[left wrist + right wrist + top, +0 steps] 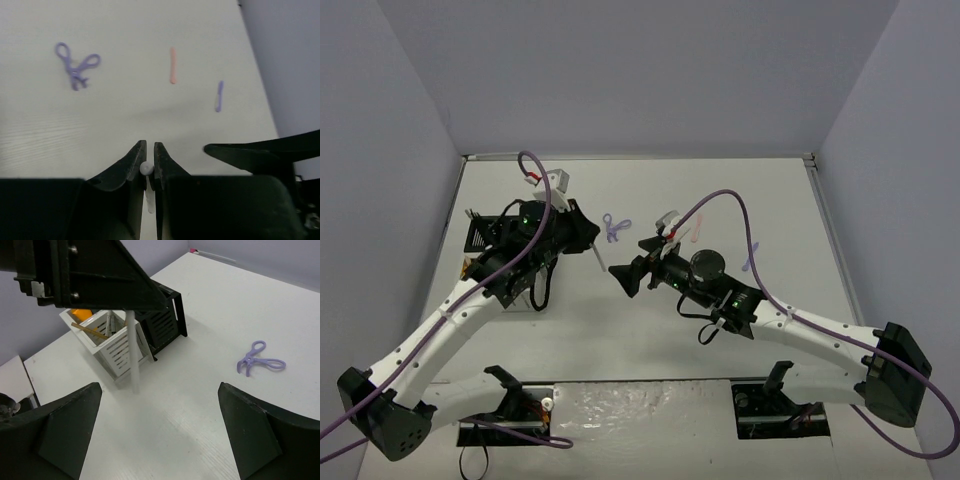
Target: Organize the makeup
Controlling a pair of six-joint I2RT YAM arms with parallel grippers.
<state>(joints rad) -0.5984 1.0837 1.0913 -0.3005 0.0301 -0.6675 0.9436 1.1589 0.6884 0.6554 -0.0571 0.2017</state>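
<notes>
My left gripper [148,145] is shut on a thin white stick [146,168], whose round end shows between the jaws. In the right wrist view the white stick [132,352] hangs upright beside the slotted organizer [120,352]. My right gripper [159,387] stands wide open just in front of it, nothing between its fingers. In the top view the two grippers face each other mid-table, left gripper [592,240] and right gripper [623,277]. A purple scissor-like tool [76,67], a pink stick [173,71] and a lilac tool [219,96] lie on the table.
The black-and-white organizer [480,235] sits at the left, mostly under my left arm. It holds an orange tube [80,315] and a tan stick [90,330]. Grey walls close in the table on three sides.
</notes>
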